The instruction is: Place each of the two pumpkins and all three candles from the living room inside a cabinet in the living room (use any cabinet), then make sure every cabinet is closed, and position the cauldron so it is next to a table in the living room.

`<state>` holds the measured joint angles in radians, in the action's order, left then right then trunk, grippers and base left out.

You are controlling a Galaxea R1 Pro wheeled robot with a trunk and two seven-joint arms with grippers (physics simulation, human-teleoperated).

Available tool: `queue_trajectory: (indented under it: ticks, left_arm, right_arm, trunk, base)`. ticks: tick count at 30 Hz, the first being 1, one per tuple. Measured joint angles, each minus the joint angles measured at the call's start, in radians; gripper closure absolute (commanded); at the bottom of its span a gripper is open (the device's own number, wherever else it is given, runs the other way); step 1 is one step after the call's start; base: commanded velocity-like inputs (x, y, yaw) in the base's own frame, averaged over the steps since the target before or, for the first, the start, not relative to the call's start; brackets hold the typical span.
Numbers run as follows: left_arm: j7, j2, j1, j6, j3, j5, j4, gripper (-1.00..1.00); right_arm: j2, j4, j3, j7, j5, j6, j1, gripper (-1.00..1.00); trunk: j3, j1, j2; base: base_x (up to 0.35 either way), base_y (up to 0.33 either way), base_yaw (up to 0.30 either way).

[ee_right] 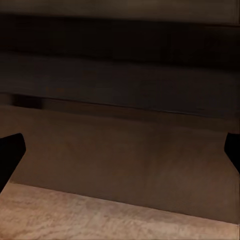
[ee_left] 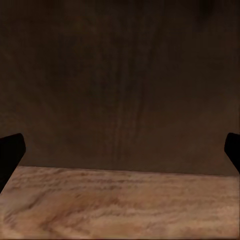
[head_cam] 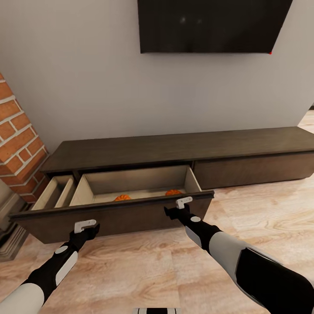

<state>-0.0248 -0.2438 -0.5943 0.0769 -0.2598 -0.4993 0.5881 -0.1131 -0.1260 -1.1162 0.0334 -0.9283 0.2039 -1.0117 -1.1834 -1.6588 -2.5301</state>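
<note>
Nearest, at about 7 o'clock in the head view, the left gripper [head_cam: 84, 226] reaches to the dark front panel [head_cam: 117, 218] of the pulled-out drawer, and at about 5 o'clock the right gripper [head_cam: 183, 203] sits at the same panel's upper edge; both wrist views show black fingertips at the far edges of the frame with bare wood between, so both sets of jaws stand apart and hold nothing. Beneath them runs the plank floor [head_cam: 144, 266], light wood with a strong wavy grain. The cabinet [head_cam: 187, 148] is a long low unit of matte dark-brown wood, flat-fronted and handle-less, and its open drawer shows smooth pale compartments inside. Two ribbed orange pumpkins [head_cam: 122, 197] [head_cam: 173, 192] lie in the wide compartment, well apart (mostly hidden behind the panel). So the pumpkins look stowed; whether any candles lie lower in the drawer cannot be told, and the drawer is not yet shut. At 9 o'clock stands rough red brick [head_cam: 17, 144]; at 12 o'clock hangs a glossy black TV [head_cam: 209, 24] on a plain grey wall.
</note>
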Motion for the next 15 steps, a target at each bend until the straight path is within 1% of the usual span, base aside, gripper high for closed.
queue_trajectory:
  ticks: [2, 6, 10, 12, 15]
  left_arm:
    - [0.001, 0.005, -0.001, -0.004, 0.000, 0.001, -0.003, -1.00]
    - [-0.003, 0.029, -0.008, -0.015, -0.001, -0.001, -0.008, -1.00]
    - [-0.009, 0.056, -0.024, -0.062, -0.001, -0.004, -0.022, -1.00]
    - [-0.009, 0.066, -0.029, -0.072, -0.001, -0.004, -0.026, -1.00]
    - [-0.010, 0.075, -0.032, -0.077, -0.002, -0.004, -0.033, -1.00]
  right_arm:
    - [0.000, 0.000, 0.000, 0.001, -0.001, 0.000, 0.000, -1.00]
    - [0.000, 0.000, 0.000, 0.000, -0.001, 0.001, 0.000, -1.00]
    - [-0.001, 0.000, 0.000, 0.000, -0.001, 0.002, 0.000, -1.00]
    - [-0.001, 0.000, 0.000, 0.000, -0.001, 0.005, 0.000, -1.00]
    - [-0.002, 0.001, 0.001, -0.001, -0.001, 0.006, 0.000, -1.00]
  trunk:
    - [0.000, 0.000, 0.000]
    - [0.000, 0.000, 0.000]
    - [0.000, 0.000, 0.000]
    - [0.000, 0.000, 0.000]
    - [0.000, 0.000, 0.000]
  base:
    - [0.023, 0.001, 0.000]
    - [0.004, 0.000, 0.000]
    - [0.000, 0.000, 0.000]
    - [0.000, 0.000, 0.000]
    - [0.000, 0.000, 0.000]
